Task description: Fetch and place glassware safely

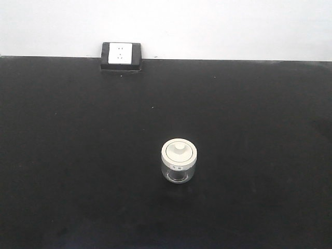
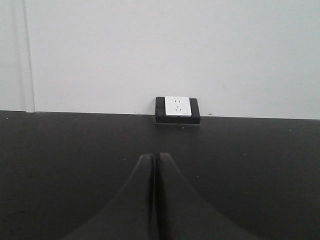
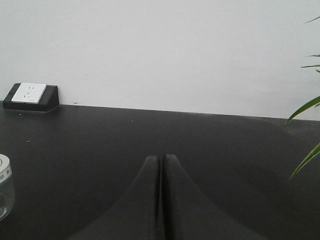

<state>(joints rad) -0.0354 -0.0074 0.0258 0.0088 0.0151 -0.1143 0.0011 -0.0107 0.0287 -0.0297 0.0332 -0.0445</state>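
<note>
The glassware [image 1: 179, 161], a small squat clear jar with a round cream-white lid and a knob, stands upright in the middle of the black table [image 1: 78, 155]. In the right wrist view only its edge [image 3: 4, 187] shows at the far left. My left gripper [image 2: 155, 156] is shut with nothing between its dark fingers, low over the table and pointing at the back wall. My right gripper [image 3: 162, 157] is likewise shut and holds nothing, to the right of the jar and apart from it. Neither gripper appears in the front view.
A white socket in a black housing [image 1: 121, 56] sits at the table's back edge against the white wall, also the socket [image 2: 177, 108] straight ahead of the left gripper. Green plant leaves [image 3: 306, 107] reach in at the right.
</note>
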